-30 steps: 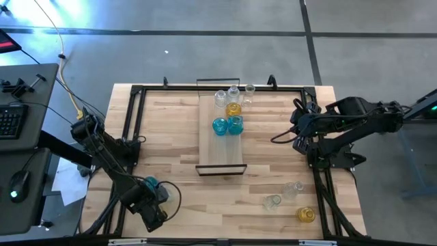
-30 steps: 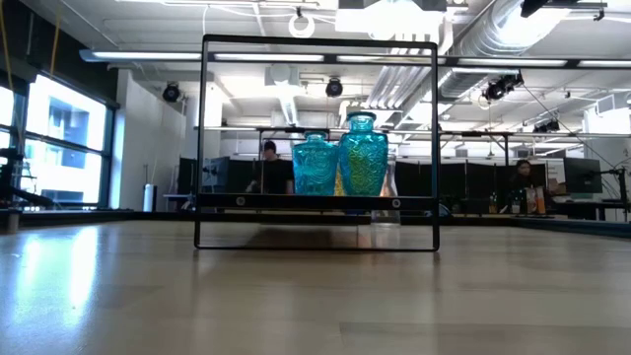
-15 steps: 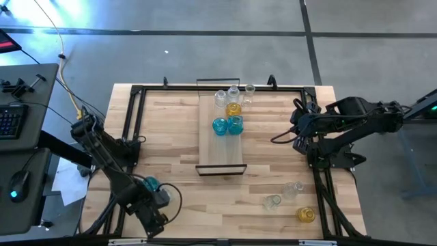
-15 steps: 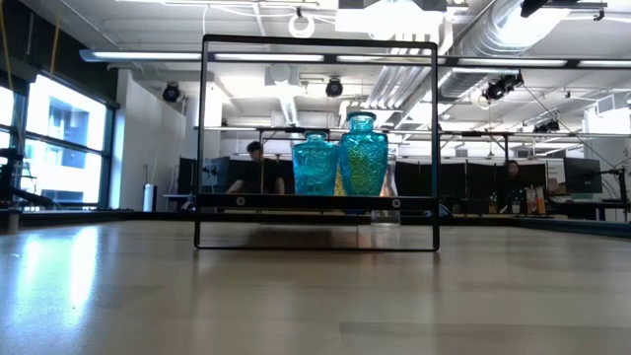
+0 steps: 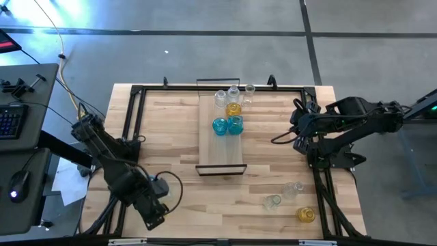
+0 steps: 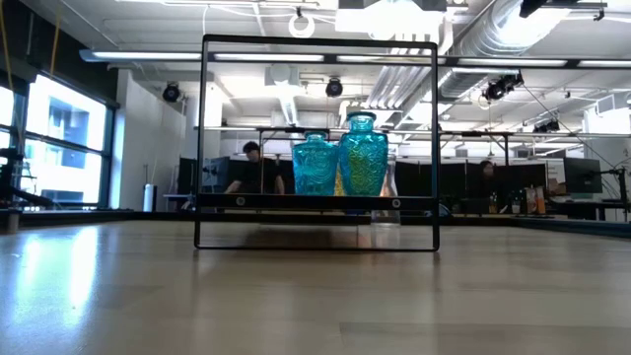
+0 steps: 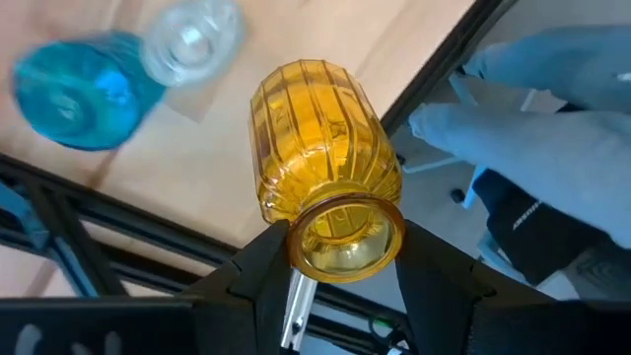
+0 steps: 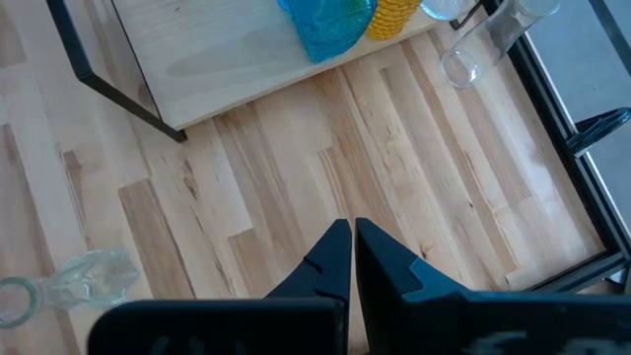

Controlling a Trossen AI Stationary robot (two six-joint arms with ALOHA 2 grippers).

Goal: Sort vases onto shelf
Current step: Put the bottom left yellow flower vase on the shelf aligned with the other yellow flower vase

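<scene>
Left end effector [image 7: 340, 258] is clamped on an amber vase [image 7: 323, 168] by its neck, long axis tilted, belly pointing away, near the tabletop [image 5: 171, 130] front-left corner.

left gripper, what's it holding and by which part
The left gripper holds an amber vase, its jaws closed on the neck just below the mouth. The right gripper is shut and holds nothing.

Amber ribbed vase [image 7: 325, 187] held mouth-first, teal vases [image 5: 227, 126] upright on light-wood shelf [image 5: 220, 152], clear vases [image 5: 283, 195] on table
</scene>
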